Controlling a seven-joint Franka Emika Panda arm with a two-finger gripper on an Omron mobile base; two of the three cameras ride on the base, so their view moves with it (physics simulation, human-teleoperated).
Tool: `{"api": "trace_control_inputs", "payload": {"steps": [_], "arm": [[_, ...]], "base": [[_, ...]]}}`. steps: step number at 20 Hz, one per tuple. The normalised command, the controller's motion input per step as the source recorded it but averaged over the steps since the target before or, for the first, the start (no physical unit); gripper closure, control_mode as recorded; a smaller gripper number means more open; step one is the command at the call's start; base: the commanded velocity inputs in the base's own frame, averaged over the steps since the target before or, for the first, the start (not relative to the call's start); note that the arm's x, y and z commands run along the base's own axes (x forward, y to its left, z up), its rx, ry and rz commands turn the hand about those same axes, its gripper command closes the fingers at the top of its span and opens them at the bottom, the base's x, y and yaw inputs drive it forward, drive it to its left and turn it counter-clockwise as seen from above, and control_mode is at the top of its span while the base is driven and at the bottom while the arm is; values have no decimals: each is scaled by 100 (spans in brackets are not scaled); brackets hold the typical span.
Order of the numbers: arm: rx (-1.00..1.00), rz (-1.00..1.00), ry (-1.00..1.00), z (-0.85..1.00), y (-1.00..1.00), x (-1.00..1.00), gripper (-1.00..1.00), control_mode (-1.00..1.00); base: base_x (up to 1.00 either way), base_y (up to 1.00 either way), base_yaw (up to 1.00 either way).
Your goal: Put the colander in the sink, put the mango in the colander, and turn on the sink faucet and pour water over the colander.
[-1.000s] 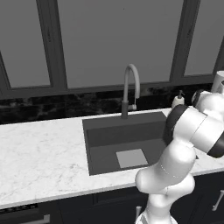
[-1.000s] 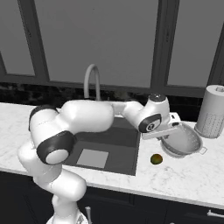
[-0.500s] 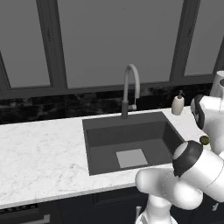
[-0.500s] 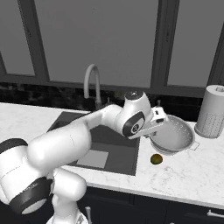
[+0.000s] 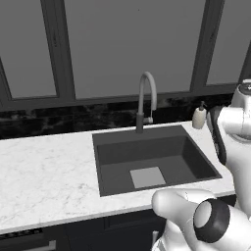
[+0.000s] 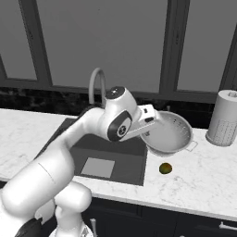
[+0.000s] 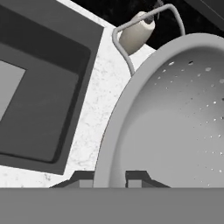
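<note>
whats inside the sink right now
Only the pale drain plate lies on the sink floor. The colander, gripped at its rim by the gripper, hangs over the counter. In the right base view the arm hides part of the basin's back edge.

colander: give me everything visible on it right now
The colander is a round, pale grey, metal-looking bowl with small perforations and thin wire loop handles. It is tilted, its opening facing up and toward the camera, above the marble counter just right of the sink. The gripper is shut on its near rim, one finger on each side of the wall. The mango lies apart on the counter below.
</note>
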Motion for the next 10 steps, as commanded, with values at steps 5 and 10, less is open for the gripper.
{"api": "trace_control_inputs", "payload": {"steps": [5, 10], "arm": [[0, 3, 2, 35, 54, -10, 100, -100], [0, 6, 6, 25, 49, -16, 100, -100]], "base": [[0, 0, 0], [0, 0, 0]]}}
